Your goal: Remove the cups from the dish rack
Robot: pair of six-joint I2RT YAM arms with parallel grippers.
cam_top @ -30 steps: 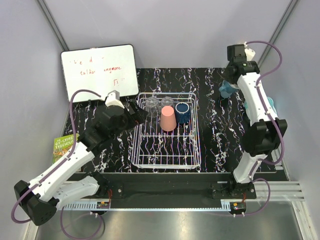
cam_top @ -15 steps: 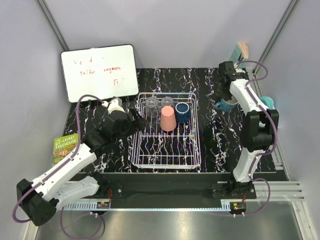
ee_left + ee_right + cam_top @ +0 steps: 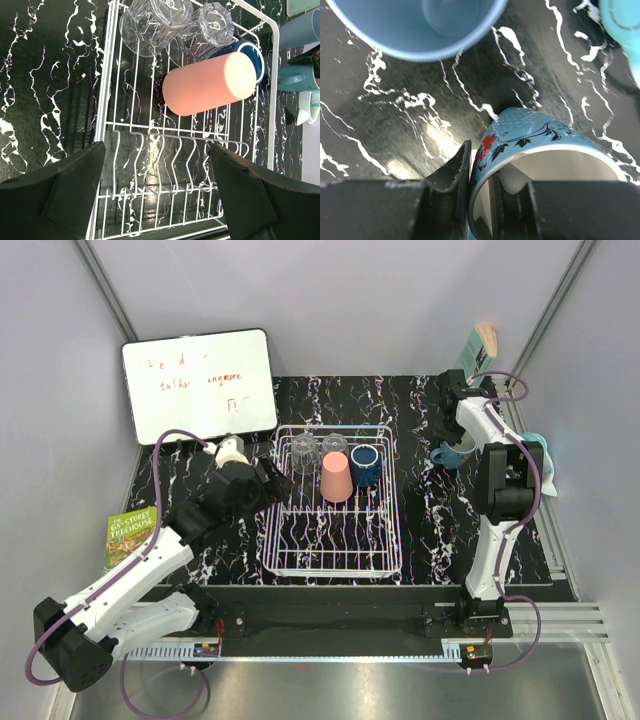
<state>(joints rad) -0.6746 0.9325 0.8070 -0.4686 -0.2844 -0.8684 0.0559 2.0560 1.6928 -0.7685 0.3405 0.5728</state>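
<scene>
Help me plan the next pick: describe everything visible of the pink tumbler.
The pink tumbler is a plain, matte salmon cup, plastic by its look, handleless and slightly tapered. Its closed base shows, its mouth does not, so it seems to stand upside down on the rack bars, in the far half. The navy mug sits close at its right; contact unclear. Nothing grips it.

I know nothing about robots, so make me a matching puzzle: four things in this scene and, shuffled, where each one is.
Things:
1 pink tumbler
2 whiteboard
3 green book
4 flowered blue mug

Places:
A rim pinched between the right fingers
B back left
C in the dish rack
D far left, nearer the front

Pairs: 1-C, 2-B, 3-D, 4-A
</scene>
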